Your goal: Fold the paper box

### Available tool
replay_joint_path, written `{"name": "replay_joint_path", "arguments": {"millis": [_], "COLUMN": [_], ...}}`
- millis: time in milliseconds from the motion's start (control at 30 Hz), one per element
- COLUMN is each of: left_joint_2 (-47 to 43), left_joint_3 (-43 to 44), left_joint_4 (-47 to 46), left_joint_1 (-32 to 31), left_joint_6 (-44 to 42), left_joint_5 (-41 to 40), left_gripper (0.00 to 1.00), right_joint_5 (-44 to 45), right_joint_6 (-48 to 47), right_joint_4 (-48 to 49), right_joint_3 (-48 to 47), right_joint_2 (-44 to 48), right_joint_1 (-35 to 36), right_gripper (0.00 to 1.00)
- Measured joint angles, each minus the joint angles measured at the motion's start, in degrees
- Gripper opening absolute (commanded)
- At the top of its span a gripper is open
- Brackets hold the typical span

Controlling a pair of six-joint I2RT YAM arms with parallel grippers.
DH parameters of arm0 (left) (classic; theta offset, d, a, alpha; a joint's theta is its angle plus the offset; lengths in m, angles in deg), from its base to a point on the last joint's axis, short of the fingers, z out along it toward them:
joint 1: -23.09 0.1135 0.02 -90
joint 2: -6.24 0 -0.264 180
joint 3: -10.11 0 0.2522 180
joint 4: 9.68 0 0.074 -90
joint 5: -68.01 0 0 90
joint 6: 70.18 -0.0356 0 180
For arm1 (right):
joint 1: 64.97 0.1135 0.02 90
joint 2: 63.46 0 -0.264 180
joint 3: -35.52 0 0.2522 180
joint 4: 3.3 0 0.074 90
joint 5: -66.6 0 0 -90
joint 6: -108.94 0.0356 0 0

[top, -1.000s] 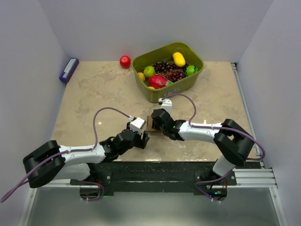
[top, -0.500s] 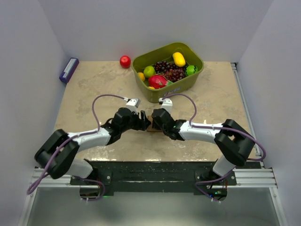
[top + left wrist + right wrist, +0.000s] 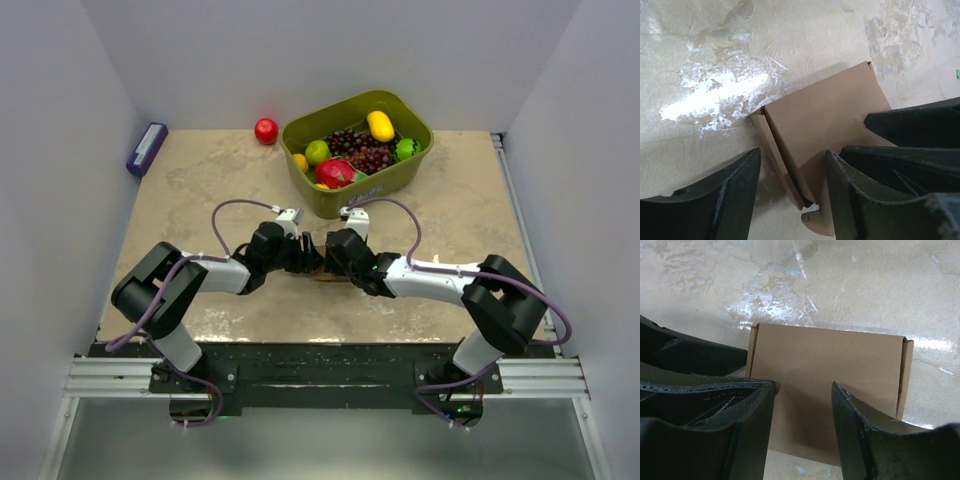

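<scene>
Compared with a second earlier, the left arm has swung up from the near edge of the surface (image 3: 190,190) and folded inward. The left gripper (image 3: 307,254) now faces the right gripper (image 3: 336,256), which has barely shifted. The paper box (image 3: 328,276) lies on the surface under and between the two grippers, near the middle and in front of the olive-green bin (image 3: 412,166). From above it shows only as a brown sliver. In the left wrist view the paper box (image 3: 822,117) is a flat brown panel with a narrow side panel folded along its left edge. The left gripper (image 3: 794,152) is spread and straddles that folded edge. One finger is over the bare surface and the other over the panel, and neither clearly pinches the card. In the right wrist view the right gripper (image 3: 804,385) is likewise spread. Both of its fingertips (image 3: 855,405) are over the broad panel of the paper box (image 3: 830,357), and whether they touch it cannot be told. The bin holds assorted fruit. A red apple (image 3: 266,131) and a purple box (image 3: 146,148) lie well apart at the far edge.
</scene>
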Motion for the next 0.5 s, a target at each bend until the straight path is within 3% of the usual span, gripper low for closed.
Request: {"name": "replay_joint_path", "arguments": {"millis": [300,500], "left_joint_2": [0.87,0.87], "left_joint_3": [0.00,0.00], "left_joint_4": [-0.61,-0.57], "left_joint_1": [0.02,0.02], "left_joint_6": [-0.74,-1.81], "left_joint_5": [0.87,0.90], "left_gripper": [0.54,0.51], "right_joint_5": [-8.37,-16.06], "right_joint_6": [-4.33,-6.60], "right_joint_4": [-4.46,-4.00], "right_joint_3": [0.20,6.03], "right_joint_2": [8.20,13.40], "right_joint_1": [-10.82,-16.81], "right_gripper": [0.71,0.71]}}
